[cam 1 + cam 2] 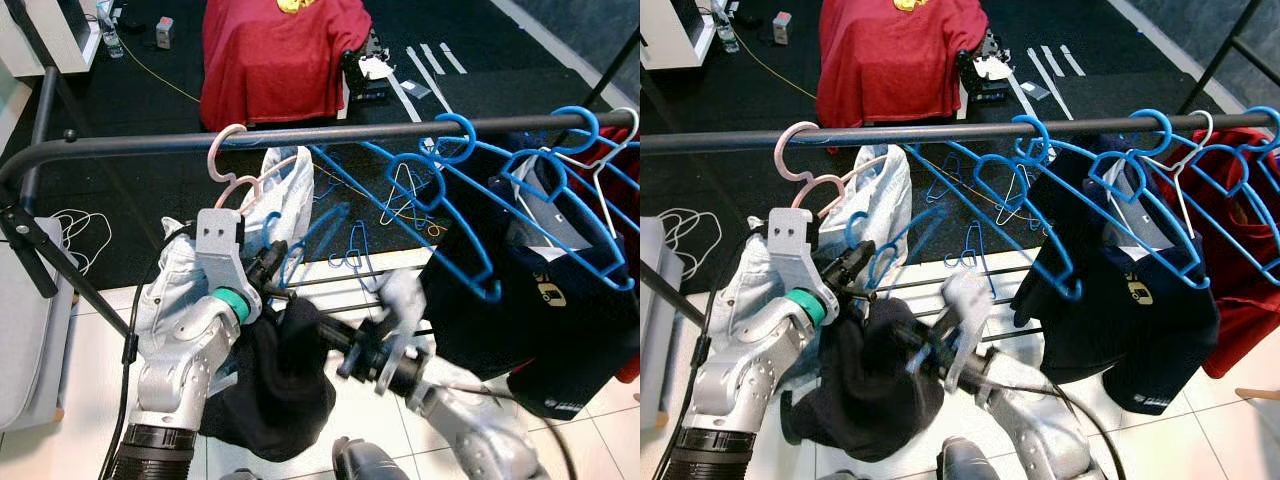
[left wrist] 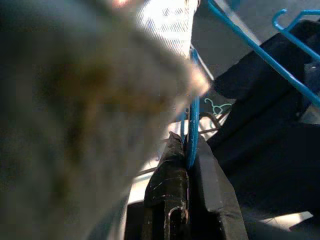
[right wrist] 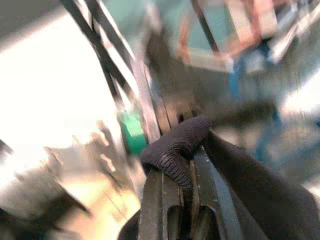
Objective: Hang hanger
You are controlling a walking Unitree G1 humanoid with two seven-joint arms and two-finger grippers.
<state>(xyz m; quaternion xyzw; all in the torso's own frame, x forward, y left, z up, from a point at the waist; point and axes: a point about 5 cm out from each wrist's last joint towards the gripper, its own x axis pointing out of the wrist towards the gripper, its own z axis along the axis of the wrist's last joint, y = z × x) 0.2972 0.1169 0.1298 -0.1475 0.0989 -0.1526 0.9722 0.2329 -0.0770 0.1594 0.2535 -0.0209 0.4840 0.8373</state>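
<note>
**Blue hanger pinched below the rail, black garment in the other gripper**

A blue hanger [image 1: 902,232] sits low and left of centre, below the dark clothes rail [image 1: 330,133], its wire running down into the left gripper [image 2: 189,150], whose two black fingers are pressed together on it. That gripper is raised in front of a pale denim garment [image 1: 180,280] hanging from a pink hanger [image 1: 232,165] on the rail's left part. A black garment [image 1: 285,385] droops under the blue hanger, near the robot. The right gripper [image 3: 182,167] reaches in from the near right, its fingers closed on a ribbed edge of that black cloth; this arm is blurred in the head views, so the grip is judged mainly from the wrist camera.

Further right, several more blue hangers [image 1: 455,150] hook over the rail, one carrying a dark navy shirt [image 1: 540,310]. A white hanger [image 1: 600,160] and a red garment [image 1: 1240,250] hang at the far right end. Beyond the rail, a red cloth [image 1: 280,55] lies draped over something on the dark carpet. White tiles [image 1: 90,380] cover the near floor.
</note>
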